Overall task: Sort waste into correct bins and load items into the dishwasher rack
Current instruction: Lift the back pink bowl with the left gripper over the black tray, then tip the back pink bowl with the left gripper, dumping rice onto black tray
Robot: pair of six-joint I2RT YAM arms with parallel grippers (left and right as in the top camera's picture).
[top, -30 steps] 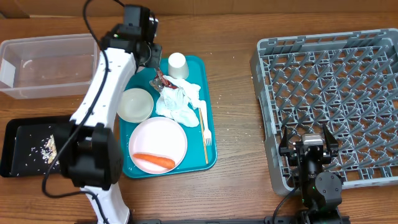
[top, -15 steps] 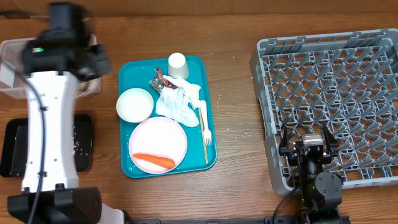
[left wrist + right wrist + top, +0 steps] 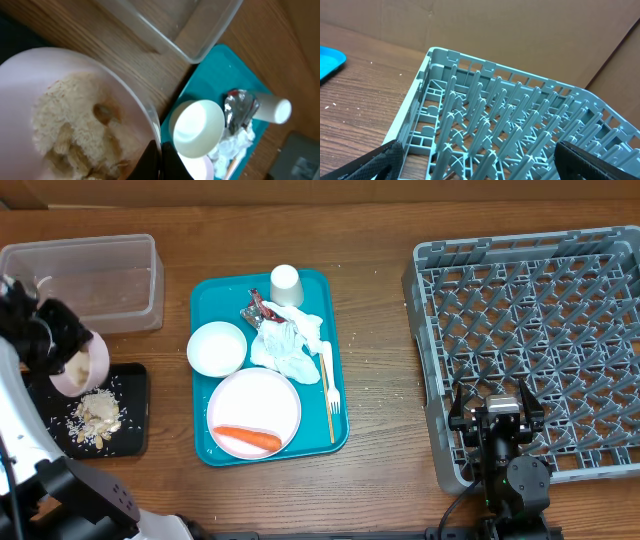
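Observation:
My left gripper (image 3: 60,352) is shut on the rim of a small pale pink bowl (image 3: 82,366), which it holds tilted over the black tray (image 3: 135,412). Beige crumbs (image 3: 75,125) lie in the bowl, and a pile of crumbs (image 3: 98,414) sits on the black tray. The left fingers (image 3: 152,161) pinch the bowl's (image 3: 30,75) rim. On the teal tray (image 3: 205,300) are another bowl (image 3: 217,348), a plate (image 3: 262,398) with a carrot (image 3: 247,438), a cup (image 3: 286,285), napkins (image 3: 290,342), a wrapper (image 3: 256,310) and a fork (image 3: 329,385). My right gripper (image 3: 497,416) hangs open over the rack's (image 3: 540,330) near-left corner.
The clear tub (image 3: 85,280) stands at the back left, just beyond the black tray. In the right wrist view the rack's pegs (image 3: 485,125) fill the space between the wide-apart fingers. Bare wood lies between the teal tray and the rack.
My left arm has swung from the teal tray's back edge to the far left with the bowl. The bowl now tips over the black tray, where crumbs already lay. The right arm is still.

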